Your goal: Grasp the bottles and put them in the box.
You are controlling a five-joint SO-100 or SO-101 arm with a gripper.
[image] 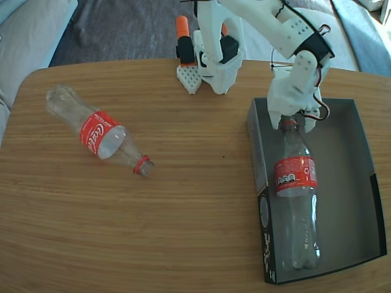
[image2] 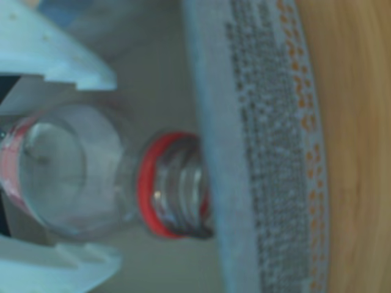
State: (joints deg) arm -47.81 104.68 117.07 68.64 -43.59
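Observation:
One clear bottle (image: 296,201) with a red label lies lengthwise in the box (image: 348,183), along its left side, neck pointing to the far end. My gripper (image: 292,122) straddles that bottle's neck and shoulder. In the wrist view the white fingers (image2: 73,70) stand above and below the bottle (image2: 67,177) with a thin gap, so the gripper looks open. The red neck ring (image2: 146,183) nearly touches the box wall (image2: 269,152). The second bottle (image: 98,133) lies on the wooden table at the left, neck pointing toward the middle.
The arm's white base (image: 211,55) with orange parts stands at the table's far edge, left of the box. The wooden table (image: 183,213) has rounded corners. Grey fabric and cushions lie beyond the far edge.

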